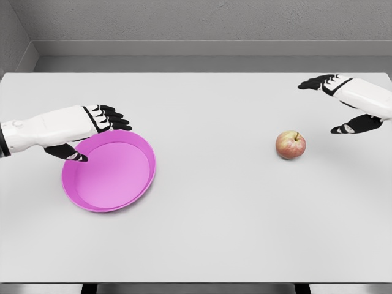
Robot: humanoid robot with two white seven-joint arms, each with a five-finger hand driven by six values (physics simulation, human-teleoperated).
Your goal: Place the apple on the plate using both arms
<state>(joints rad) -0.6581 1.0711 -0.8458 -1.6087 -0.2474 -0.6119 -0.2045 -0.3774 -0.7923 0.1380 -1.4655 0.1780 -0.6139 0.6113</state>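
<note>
Head view: the right hand point(344, 101) hovers over the table's point(214, 233) far right, fingers spread and holding nothing. The apple point(290, 145) sits upright on the table near it, lower and to its left, untouched. Well apart at the left, the left hand point(92, 125), also relaxed, overlaps the pink plate's point(113, 199) upper-left rim.

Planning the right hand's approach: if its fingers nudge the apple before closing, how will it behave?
The apple is round and stands free on the flat table, so it would probably roll. Its skin looks smooth, possibly slippery. It seems rigid, unlikely to deform. The right hand is open, not touching it.
</note>
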